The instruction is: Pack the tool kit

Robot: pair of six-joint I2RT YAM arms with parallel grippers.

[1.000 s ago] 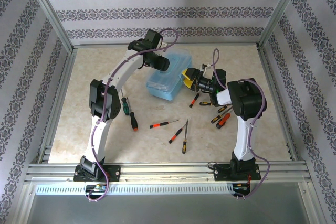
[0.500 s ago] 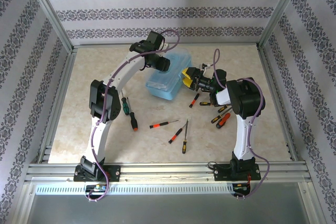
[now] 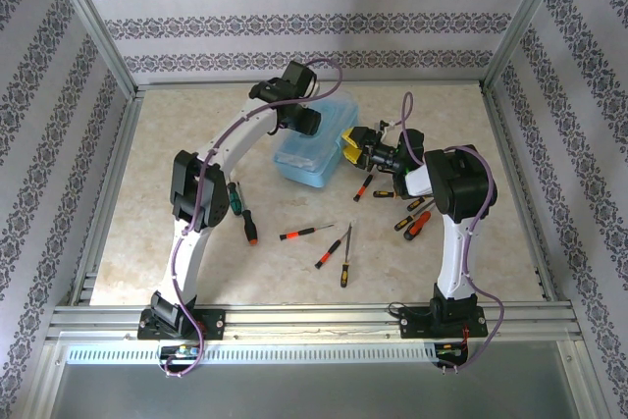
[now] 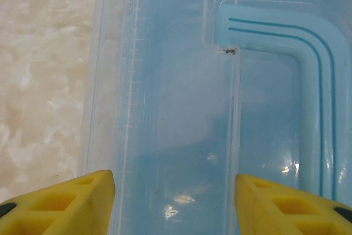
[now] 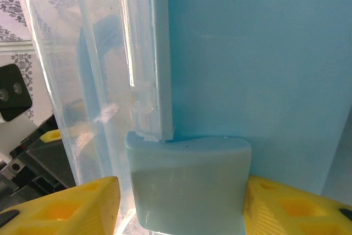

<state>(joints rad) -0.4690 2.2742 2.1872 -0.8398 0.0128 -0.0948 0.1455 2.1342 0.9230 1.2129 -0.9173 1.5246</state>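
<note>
**Both arms at the blue case, screwdrivers loose on the counter**

The translucent blue tool case (image 3: 306,160) sits toward the back of the counter (image 3: 147,193), about midway across, with its lid down. The left arm (image 3: 221,149) arches over it from the near left. The left fingers (image 4: 66,205) hang just above the lid, spread wide with nothing between them. Below them, the left wrist view looks through the clear plastic to a raised L-shaped rib (image 4: 308,81) moulded in the lid.

The right arm (image 3: 453,193) reaches in from the right, putting the right fingers (image 5: 71,207) at the case's right side. In the right wrist view they stand on either side of the pale blue latch (image 5: 187,185). The one on the right of that view sits tight against the latch and the other just beside it. Whether they are actually squeezing the latch cannot be told.

The screwdrivers lie scattered on the counter in front of the case:
- a green-handled one (image 3: 234,196) and a black-handled one (image 3: 249,228) with a red end beside the left arm
- a thin red one (image 3: 294,234) and two more (image 3: 327,254) (image 3: 345,268) near the middle
- a small cluster (image 3: 416,223) close to the right arm
</note>
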